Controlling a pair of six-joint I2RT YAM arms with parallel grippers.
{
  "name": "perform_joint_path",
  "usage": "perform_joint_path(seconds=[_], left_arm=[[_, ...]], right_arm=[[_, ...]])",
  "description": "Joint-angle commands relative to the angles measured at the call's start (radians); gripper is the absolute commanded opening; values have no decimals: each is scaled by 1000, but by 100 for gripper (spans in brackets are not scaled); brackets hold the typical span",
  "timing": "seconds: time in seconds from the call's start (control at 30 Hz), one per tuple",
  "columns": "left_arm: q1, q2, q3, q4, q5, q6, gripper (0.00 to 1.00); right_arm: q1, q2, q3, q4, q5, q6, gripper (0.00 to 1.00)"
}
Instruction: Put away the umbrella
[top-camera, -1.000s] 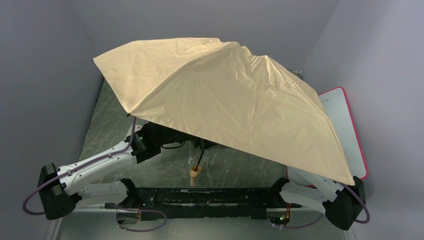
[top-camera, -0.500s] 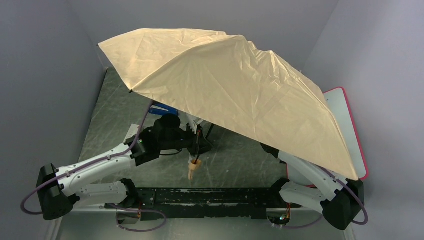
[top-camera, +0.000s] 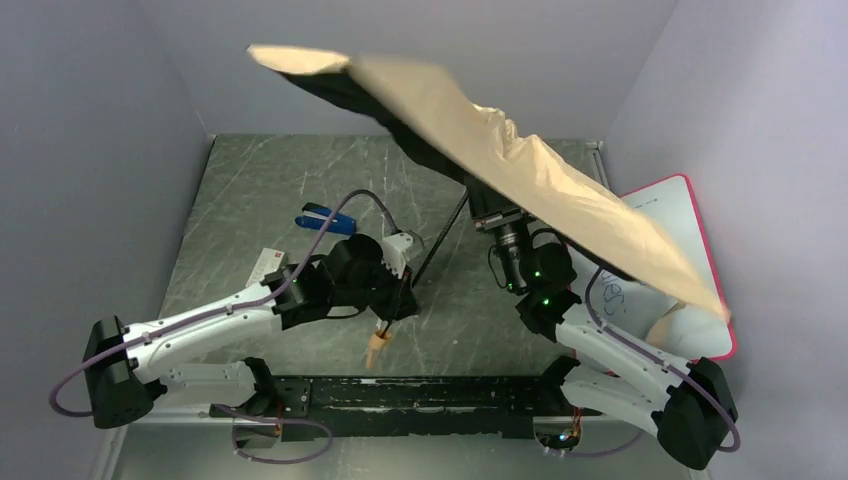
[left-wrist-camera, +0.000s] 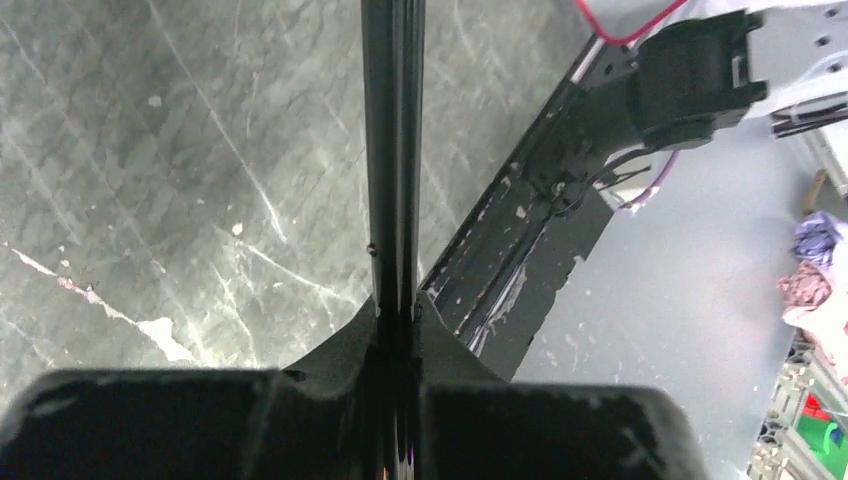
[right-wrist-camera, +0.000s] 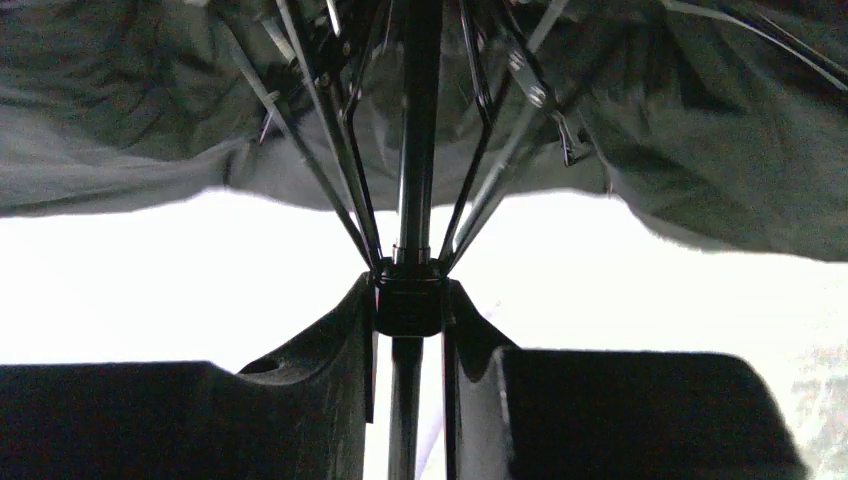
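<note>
The umbrella is open, and its cream-beige canopy (top-camera: 560, 190) is tilted almost edge-on above the table's back right, showing black lining. Its thin dark shaft (top-camera: 440, 235) slants down to the small tan handle (top-camera: 377, 345) near the front rail. My left gripper (top-camera: 398, 300) is shut on the lower shaft, which runs straight up in the left wrist view (left-wrist-camera: 393, 150) from the gripper (left-wrist-camera: 395, 305). My right gripper (top-camera: 490, 212) is shut on the black runner (right-wrist-camera: 408, 300) under the ribs (right-wrist-camera: 330, 150); the gripper (right-wrist-camera: 408, 290) clamps it from both sides.
A blue object (top-camera: 325, 218) and a white card (top-camera: 268, 265) lie on the dark marbled table (top-camera: 250, 190) beyond my left arm. A pink-edged whiteboard (top-camera: 690, 225) lies at the right, partly under the canopy. A black rail (top-camera: 420, 390) runs along the near edge.
The canopy has swung from covering the table to a steep, nearly edge-on tilt toward the back right. The right arm, hidden before, now shows at the runner. The handle stays low by the rail.
</note>
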Motion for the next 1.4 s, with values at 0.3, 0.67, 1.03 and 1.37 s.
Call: perform_joint_path(seconds=[0.3, 0.67, 1.03, 1.37], left_arm=[[32, 58, 193, 374, -198, -2, 5], [32, 56, 237, 179, -168, 59, 5], [31, 115, 507, -176, -240, 59, 5], [31, 107, 405, -190, -244, 50, 6]], right_arm=[[182, -37, -122, -134, -68, 91, 0], [182, -26, 118, -491, 139, 196, 0], [182, 49, 276, -641, 61, 396, 0], [182, 53, 179, -598, 71, 408, 0]])
